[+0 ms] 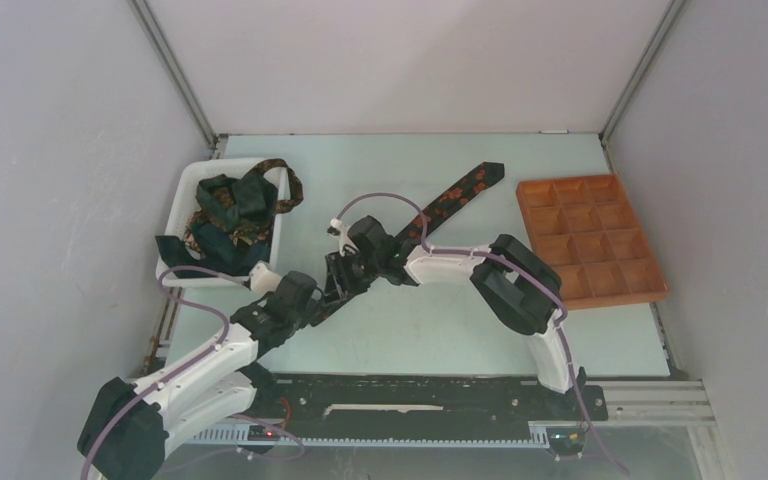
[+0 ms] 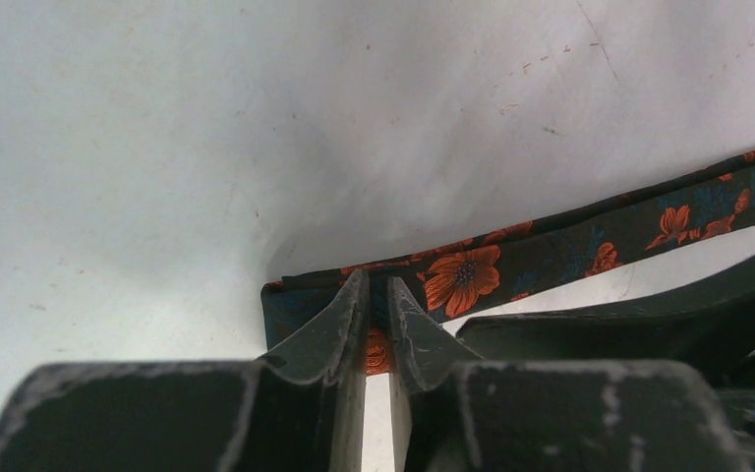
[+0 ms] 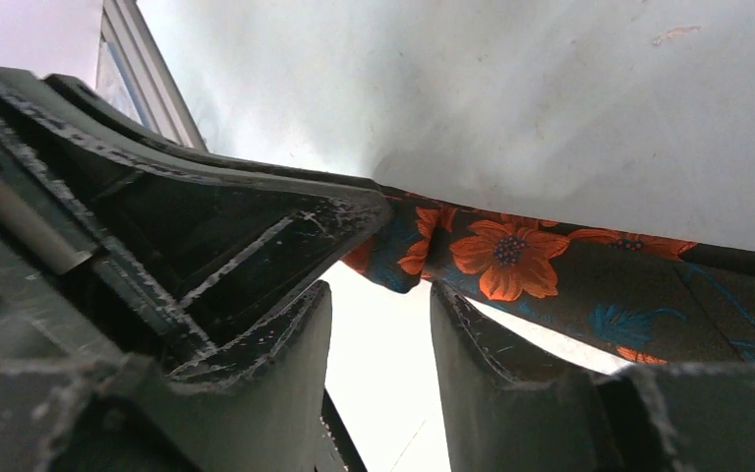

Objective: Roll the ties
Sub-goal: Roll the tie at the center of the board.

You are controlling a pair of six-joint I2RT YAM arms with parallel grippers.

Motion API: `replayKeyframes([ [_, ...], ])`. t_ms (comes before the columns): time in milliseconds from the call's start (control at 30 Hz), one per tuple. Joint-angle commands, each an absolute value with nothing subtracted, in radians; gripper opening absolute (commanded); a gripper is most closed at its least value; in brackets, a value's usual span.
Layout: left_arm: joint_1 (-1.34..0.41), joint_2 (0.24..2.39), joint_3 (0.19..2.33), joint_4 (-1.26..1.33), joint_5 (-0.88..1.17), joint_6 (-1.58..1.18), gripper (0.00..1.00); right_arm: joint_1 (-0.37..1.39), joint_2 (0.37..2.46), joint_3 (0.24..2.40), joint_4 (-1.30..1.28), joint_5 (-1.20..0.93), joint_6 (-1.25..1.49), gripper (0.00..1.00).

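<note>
Ties (image 1: 235,205) sit in two places: a tangled heap in the white bin (image 1: 185,185) at the far left, and one tie (image 1: 457,195) pulled out and laid flat on the surface (image 1: 440,330) in the middle. That single tie is stretched out straight, which I take to be so that it can be rolled from one end without bunching. Its long axis runs on a diagonal, from the near left, where both arms meet, away to the far right. The wider end points toward the far corner of the orange tray (image 1: 650,290) but lies apart from it, while the narrow end lies under the arms. The left gripper (image 2: 377,295) is down at that narrow end, its jaws nearly together with a scrap of orange-flowered fabric showing in the slit. Whether it pinches the cloth or only stands over it, I cannot tell. The right gripper (image 3: 381,295) is just beside it, a little farther along the strip, its jaws parted and the cloth showing between them. My guess is that it waits there to steady the strip or take over the turn. The end looks squared off, perhaps a first fold, but no roll has formed yet.
</note>
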State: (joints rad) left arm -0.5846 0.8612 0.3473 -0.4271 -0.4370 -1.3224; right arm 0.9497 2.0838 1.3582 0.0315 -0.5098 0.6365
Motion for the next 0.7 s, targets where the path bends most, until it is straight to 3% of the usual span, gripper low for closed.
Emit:
replayKeyframes([
  [0, -0.581, 0.850, 0.339, -0.401, -0.475, -1.345, 0.17, 0.957, 2.124, 1.396, 0.054, -0.516, 0.644, 0.45],
  [467, -0.581, 0.840, 0.330, -0.392, -0.477, -1.345, 0.08, 0.971, 2.172, 1.462, 0.020, -0.522, 0.640, 0.43],
  [667, -0.581, 0.832, 0.328, -0.390, -0.477, -1.345, 0.08, 0.972, 2.188, 1.473, 0.014, -0.521, 0.639, 0.29],
])
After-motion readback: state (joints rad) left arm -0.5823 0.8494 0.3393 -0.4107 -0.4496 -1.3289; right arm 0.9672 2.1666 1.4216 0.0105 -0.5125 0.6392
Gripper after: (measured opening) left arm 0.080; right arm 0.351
